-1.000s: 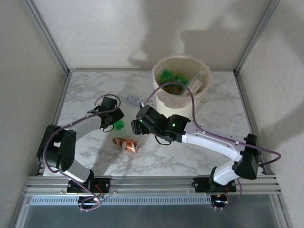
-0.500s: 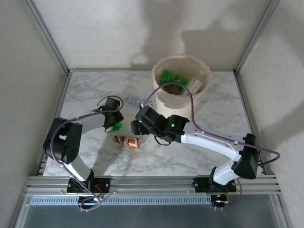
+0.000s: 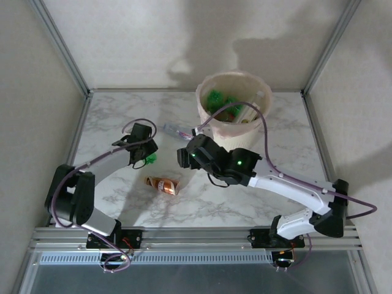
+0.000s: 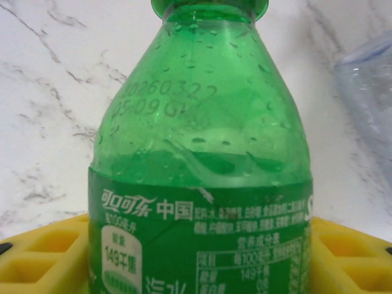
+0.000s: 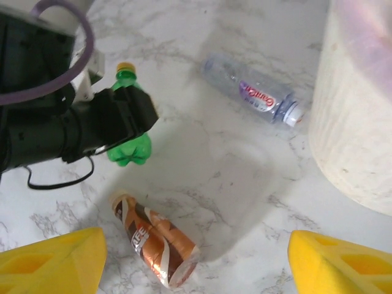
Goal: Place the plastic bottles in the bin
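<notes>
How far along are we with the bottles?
Done: several bottles lie in the bin. In hand: the left fingers clamp the green bottle. Left: that one, plus the clear bottle and the copper bottle lying on the table.

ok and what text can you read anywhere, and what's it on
"可口可乐 中国": label of the green plastic bottle.
"149千焦": same label, lower left.
"20260322": stamped on its shoulder; the line beneath is unclear.
Partly readable: what looks like "Ganten" on the clear plastic bottle and "AFE" on the copper-orange plastic bottle.
</notes>
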`<act>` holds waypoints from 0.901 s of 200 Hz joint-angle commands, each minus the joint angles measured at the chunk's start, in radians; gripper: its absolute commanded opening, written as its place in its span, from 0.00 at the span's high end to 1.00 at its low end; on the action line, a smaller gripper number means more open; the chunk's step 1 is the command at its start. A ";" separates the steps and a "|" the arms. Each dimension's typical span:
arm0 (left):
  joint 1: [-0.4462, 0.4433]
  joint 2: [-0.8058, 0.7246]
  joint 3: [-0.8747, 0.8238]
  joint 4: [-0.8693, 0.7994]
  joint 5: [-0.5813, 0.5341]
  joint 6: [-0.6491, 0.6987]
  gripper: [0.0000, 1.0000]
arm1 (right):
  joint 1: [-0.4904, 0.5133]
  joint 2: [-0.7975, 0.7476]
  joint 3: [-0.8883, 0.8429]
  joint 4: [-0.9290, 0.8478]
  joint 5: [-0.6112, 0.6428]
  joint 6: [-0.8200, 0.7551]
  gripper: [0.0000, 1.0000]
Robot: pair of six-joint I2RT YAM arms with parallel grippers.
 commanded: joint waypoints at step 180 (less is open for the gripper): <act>-0.496 0.502 1.465 -0.419 0.006 0.210 0.42 | -0.135 -0.402 -0.076 -0.401 0.279 0.282 0.23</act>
